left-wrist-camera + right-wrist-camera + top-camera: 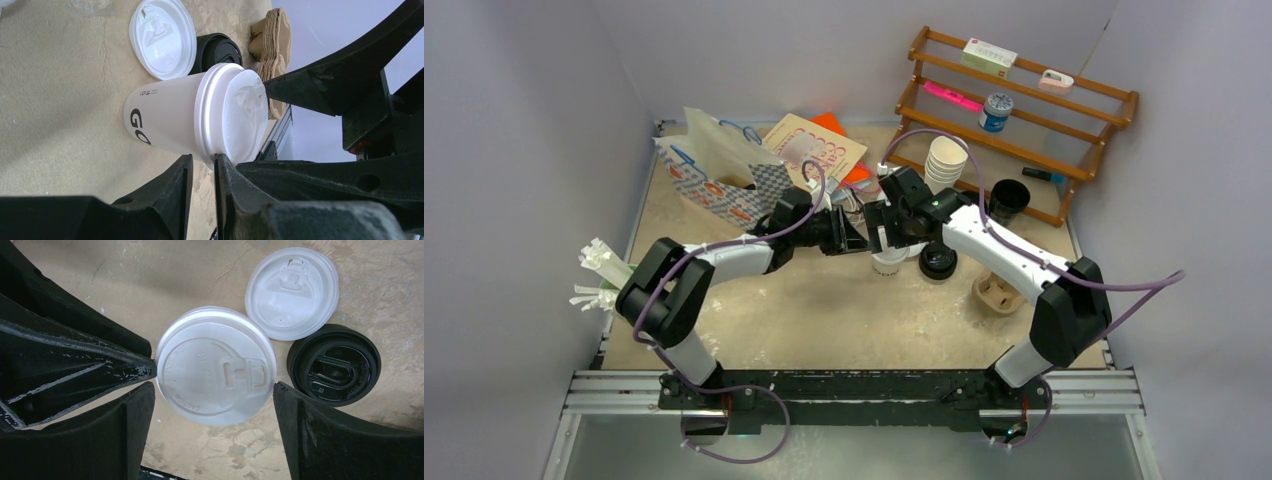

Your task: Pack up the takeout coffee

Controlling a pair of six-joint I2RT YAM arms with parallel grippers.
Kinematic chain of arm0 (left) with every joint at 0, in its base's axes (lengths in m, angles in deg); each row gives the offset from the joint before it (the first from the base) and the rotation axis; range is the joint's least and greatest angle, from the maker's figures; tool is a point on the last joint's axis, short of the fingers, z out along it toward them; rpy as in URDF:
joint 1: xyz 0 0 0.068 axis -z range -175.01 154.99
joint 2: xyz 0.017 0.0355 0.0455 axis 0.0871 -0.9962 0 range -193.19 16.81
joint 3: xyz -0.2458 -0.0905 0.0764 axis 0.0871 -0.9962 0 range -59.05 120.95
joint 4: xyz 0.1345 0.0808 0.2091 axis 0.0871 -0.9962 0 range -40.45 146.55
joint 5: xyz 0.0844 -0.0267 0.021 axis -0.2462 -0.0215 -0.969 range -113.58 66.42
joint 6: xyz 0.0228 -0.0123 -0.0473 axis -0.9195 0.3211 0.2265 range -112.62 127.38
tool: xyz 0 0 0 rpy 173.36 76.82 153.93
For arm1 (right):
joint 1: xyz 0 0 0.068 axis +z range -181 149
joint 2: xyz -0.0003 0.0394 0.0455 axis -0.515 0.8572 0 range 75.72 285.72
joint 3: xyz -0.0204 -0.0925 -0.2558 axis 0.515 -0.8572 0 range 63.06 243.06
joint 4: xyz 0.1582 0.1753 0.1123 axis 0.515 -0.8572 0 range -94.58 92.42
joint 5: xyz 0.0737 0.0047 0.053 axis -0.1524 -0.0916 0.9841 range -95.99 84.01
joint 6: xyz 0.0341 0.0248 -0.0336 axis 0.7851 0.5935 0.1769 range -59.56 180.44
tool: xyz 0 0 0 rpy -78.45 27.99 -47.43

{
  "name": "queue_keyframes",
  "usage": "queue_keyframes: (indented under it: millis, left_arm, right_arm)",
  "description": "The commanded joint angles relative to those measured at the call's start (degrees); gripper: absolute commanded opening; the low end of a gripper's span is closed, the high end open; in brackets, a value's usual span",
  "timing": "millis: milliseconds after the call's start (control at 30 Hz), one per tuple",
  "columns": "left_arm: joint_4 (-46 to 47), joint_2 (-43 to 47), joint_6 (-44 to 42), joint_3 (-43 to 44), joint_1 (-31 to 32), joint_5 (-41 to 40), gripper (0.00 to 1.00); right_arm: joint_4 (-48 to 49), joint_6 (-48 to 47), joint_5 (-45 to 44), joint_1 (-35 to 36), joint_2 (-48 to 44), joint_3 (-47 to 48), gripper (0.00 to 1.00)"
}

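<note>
A white paper coffee cup [165,117] with a white lid [215,365] stands mid-table [886,266] between both arms. My right gripper [212,389] hangs over it, open wide, one finger on each side of the lid and both touching it. My left gripper [202,167] reaches in from the side with only a narrow gap between its jaws. The lid's rim sits at the mouth of that gap, and one fingertip [150,367] touches the rim. A loose white lid [162,37] and a black lid [334,365] lie just beyond the cup. A lidless black cup [1007,198] stands further back.
A brown cardboard cup carrier [999,292] lies right of the cup. A stack of white cups [946,160] stands before the wooden rack [1024,110]. A patterned paper bag [724,175] and a booklet [814,148] are at the back left. White straws [599,265] sit at the left edge.
</note>
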Motion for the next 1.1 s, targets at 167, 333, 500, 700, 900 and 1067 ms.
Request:
queue_keyframes:
  millis: [167, 333, 500, 700, 900, 1067]
  left_arm:
    - [-0.65, -1.35, -2.16, 0.59, 0.32, 0.18, 0.21]
    - [-1.85, -2.13, -2.84, 0.65, 0.30, 0.25, 0.21]
    - [-3.00, -2.63, -3.70, 0.65, 0.33, -0.01, 0.21]
    - [-4.48, -3.19, -4.82, 0.64, 0.31, -0.36, 0.21]
    - [-5.83, -1.54, -5.69, 2.64, 0.27, -0.77, 0.21]
    - [-10.37, -0.86, -7.93, 8.90, 0.27, -1.15, 0.29]
  right_arm:
    - [-0.60, -0.13, -1.53, -0.72, 1.64, 0.41, 0.83]
    - [-0.56, -0.10, -1.37, -0.91, 2.04, -0.29, 0.81]
    - [-0.96, -0.37, -1.18, -0.83, 2.42, -0.78, 0.81]
    - [-1.13, -0.43, -0.81, -0.88, 1.90, -0.06, 0.91]
    - [-0.42, -0.72, -0.29, -0.91, 1.15, -0.97, 0.98]
    - [0.10, -1.13, -0.88, -1.15, 1.01, -1.47, 0.94]
